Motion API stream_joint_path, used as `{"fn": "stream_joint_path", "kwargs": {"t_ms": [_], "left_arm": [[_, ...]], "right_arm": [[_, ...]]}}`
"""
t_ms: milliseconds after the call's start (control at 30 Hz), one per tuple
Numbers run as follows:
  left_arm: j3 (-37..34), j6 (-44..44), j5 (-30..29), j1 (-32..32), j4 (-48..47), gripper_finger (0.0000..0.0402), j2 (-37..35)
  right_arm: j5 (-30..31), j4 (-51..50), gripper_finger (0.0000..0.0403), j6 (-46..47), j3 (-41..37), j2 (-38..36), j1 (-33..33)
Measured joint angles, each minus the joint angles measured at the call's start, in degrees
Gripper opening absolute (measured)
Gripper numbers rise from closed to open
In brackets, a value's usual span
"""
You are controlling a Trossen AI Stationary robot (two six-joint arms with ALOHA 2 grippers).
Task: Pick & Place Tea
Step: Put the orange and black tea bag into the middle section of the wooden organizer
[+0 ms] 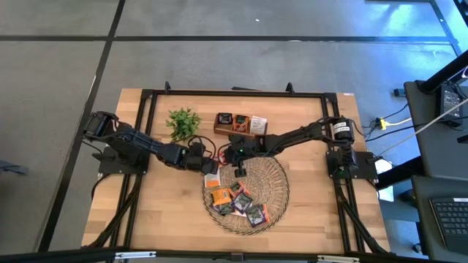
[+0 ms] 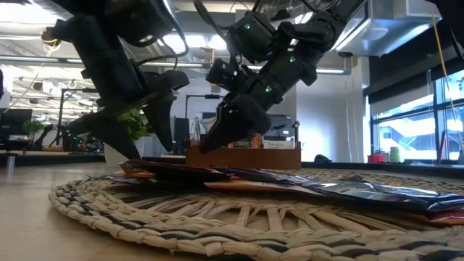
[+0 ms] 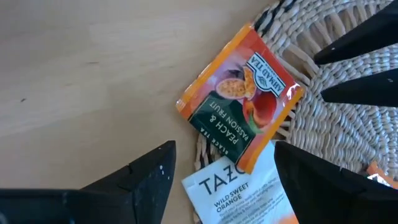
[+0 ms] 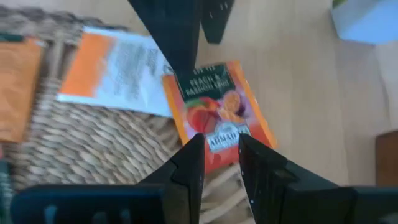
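The left pincer [image 1: 207, 162] hangs low over the far-left rim of the woven tray [image 1: 278, 191], its fingers [image 3: 146, 180] spread wide with nothing between them. Just beyond them, an orange peach and passion fruit tea bag [image 3: 241, 93] lies flat, half on the tray's edge and half on the wooden tabletop [image 3: 93, 68], overlapping a white and orange tea bag [image 3: 236, 193]. The right pincer [image 4: 221, 163] hovers over the same orange bag from the opposite side, its fingers [image 4: 189, 168] standing a narrow gap apart; whether they touch the bag cannot be told. More tea bags [image 1: 238, 204] lie heaped in the tray. A wooden box [image 1: 240, 126] and a small green plant [image 1: 183, 123] stand behind it.
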Motion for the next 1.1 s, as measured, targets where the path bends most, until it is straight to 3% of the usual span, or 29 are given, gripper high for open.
{"fn": "stream_joint_path", "kwargs": {"t_ms": [433, 700, 1100], "left_arm": [[0.00, 1.97, 2.02, 4.13, 4.96, 0.0267, 0.00], [0.01, 1.40, 7.29, 4.89, 3.35, 0.0267, 0.00], [0.00, -0.93, 5.55, 4.89, 1.25, 0.0267, 0.00]], "right_arm": [[0.00, 0.77, 0.0101, 0.35, -0.02, 1.43, 0.00], [0.02, 1.32, 0.0101, 0.30, 0.03, 3.58, 0.00], [-0.13, 1.20, 0.0101, 0.54, 0.05, 4.59, 0.00]]}}
